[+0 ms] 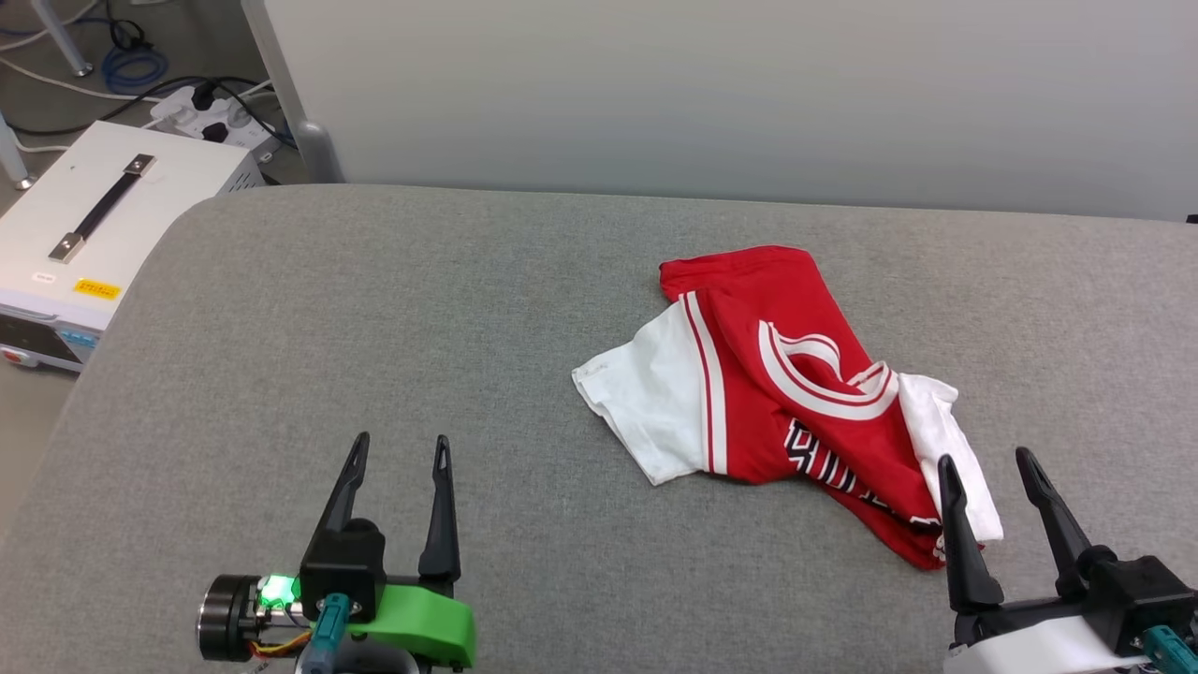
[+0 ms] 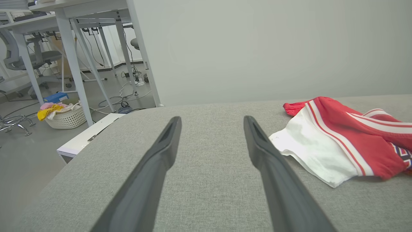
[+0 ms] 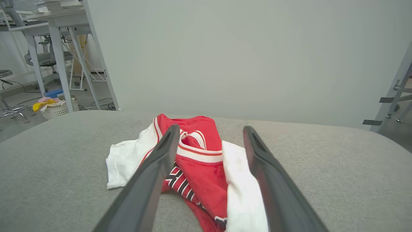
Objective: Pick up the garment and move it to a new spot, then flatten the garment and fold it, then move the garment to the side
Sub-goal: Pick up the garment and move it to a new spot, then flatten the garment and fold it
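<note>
The garment (image 1: 786,384) lies crumpled on the grey table (image 1: 374,328), right of centre: red body, white sleeves, striped collar, part of the black lettering showing. My left gripper (image 1: 401,447) stands open at the lower left, well left of the cloth, nothing between its fingers. My right gripper (image 1: 985,463) is open at the lower right, its fingers well above the level of the garment's near white sleeve. In the left wrist view the garment (image 2: 341,138) sits right of the open left gripper (image 2: 211,120). In the right wrist view the garment (image 3: 199,164) lies under and ahead of the open right gripper (image 3: 210,129).
A pale wall panel (image 1: 730,94) stands behind the table's far edge. A white box with a black handle (image 1: 103,215) sits on the floor off the table's left corner, with cables behind it. A laundry basket (image 2: 64,116) and desk legs (image 2: 74,64) stand further left.
</note>
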You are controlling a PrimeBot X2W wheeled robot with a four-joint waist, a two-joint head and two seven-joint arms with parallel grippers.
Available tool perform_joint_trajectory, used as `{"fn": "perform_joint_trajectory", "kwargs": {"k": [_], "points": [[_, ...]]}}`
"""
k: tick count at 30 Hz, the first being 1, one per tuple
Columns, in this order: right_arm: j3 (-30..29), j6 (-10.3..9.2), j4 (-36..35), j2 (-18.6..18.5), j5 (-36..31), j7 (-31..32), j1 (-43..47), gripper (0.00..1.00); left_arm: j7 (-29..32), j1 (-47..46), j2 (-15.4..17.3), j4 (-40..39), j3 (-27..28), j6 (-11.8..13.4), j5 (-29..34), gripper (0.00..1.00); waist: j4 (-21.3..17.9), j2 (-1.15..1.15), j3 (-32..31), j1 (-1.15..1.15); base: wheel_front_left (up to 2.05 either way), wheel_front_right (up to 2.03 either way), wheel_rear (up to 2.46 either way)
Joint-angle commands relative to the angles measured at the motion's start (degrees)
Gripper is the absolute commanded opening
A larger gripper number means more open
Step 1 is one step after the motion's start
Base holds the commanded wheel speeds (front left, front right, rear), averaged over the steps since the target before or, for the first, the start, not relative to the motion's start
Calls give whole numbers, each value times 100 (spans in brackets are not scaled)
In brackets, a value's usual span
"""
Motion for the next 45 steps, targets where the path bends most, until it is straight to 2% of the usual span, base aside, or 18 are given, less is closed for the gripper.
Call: {"fn": "perform_joint_trajectory", "kwargs": {"k": [1,7,17,24,26,29,33,41,45], "points": [[-4,-3,59,-7,62,-27,95,100,-32,125,-73,3,76,-74,83,100,-18,0,-30,0,0,0,0],[-23,-3,184,-7,88,-27,193,100,-32,365,-266,78,423,-265,290,100,-48,0,-100,0,0,0,0],[-34,-3,245,-7,48,-27,209,100,-32,497,-455,201,684,-599,583,100,-50,0,-120,0,0,0,0],[-284,-3,-3,-56,-187,-27,-214,100,-32,445,-601,203,806,-729,721,100,-37,0,-36,0,0,0,0],[-360,-3,-132,-225,-220,-27,-488,100,-32,404,-635,204,822,-769,761,100,-28,0,13,0,0,0,0],[-403,-3,-205,-752,-81,-27,-1122,100,-32,303,-711,195,848,-825,832,100,-8,0,134,0,0,0,0],[40,-3,264,-1554,209,92,-1595,100,-32,228,-770,174,862,-877,879,100,11,0,260,0,0,0,0],[1484,-3,549,-3119,1527,2163,-2237,100,-33,39,-874,132,861,-955,954,100,101,0,626,0,0,0,0],[2074,-3,647,-3627,2154,3098,-2369,100,-33,-78,-922,107,851,-970,980,100,171,0,839,0,0,0,0]]}}
